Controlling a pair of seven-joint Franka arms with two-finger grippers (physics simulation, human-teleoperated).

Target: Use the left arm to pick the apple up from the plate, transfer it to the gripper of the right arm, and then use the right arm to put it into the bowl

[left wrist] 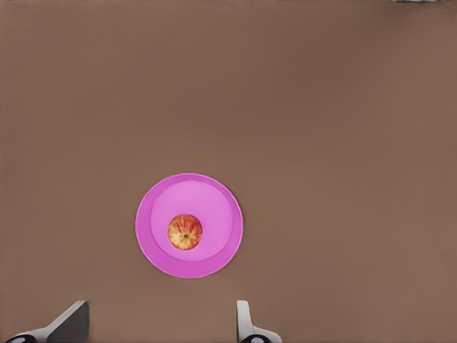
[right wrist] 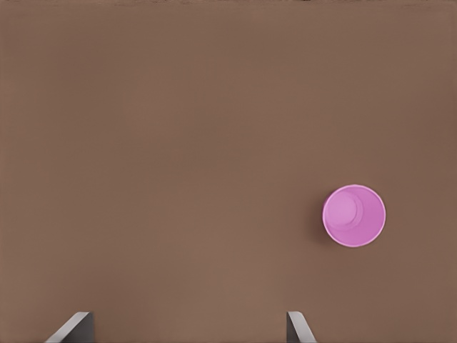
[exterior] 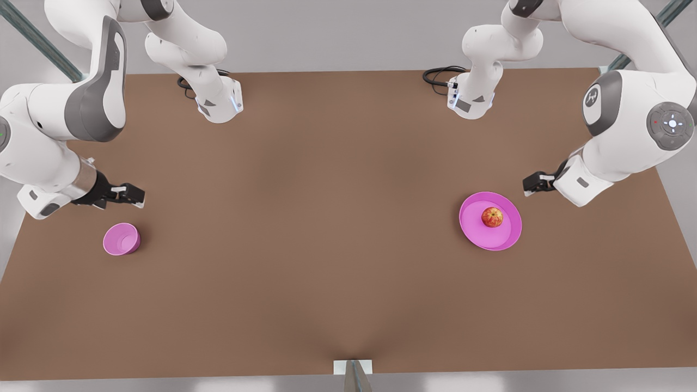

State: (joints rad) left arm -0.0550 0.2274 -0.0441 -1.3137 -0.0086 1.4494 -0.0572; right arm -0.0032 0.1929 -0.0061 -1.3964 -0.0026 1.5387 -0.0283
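Note:
A small red-and-yellow apple (exterior: 492, 217) (left wrist: 185, 232) lies near the middle of the wide pink plate (exterior: 474, 223) (left wrist: 214, 200) on the front view's right. My left gripper (exterior: 531, 184) (left wrist: 158, 321) hovers above the table just beyond the plate's far right rim, open and holding nothing. The small deep pink bowl (exterior: 122, 239) (right wrist: 353, 215) stands on the front view's left. My right gripper (exterior: 130, 195) (right wrist: 187, 325) hangs a little above and behind the bowl, open and holding nothing.
The brown table (exterior: 326, 228) stretches wide between bowl and plate. Both arm bases (exterior: 220, 103) (exterior: 471, 100) with black cables stand at the far edge. A small white bracket (exterior: 353, 367) sits at the near edge.

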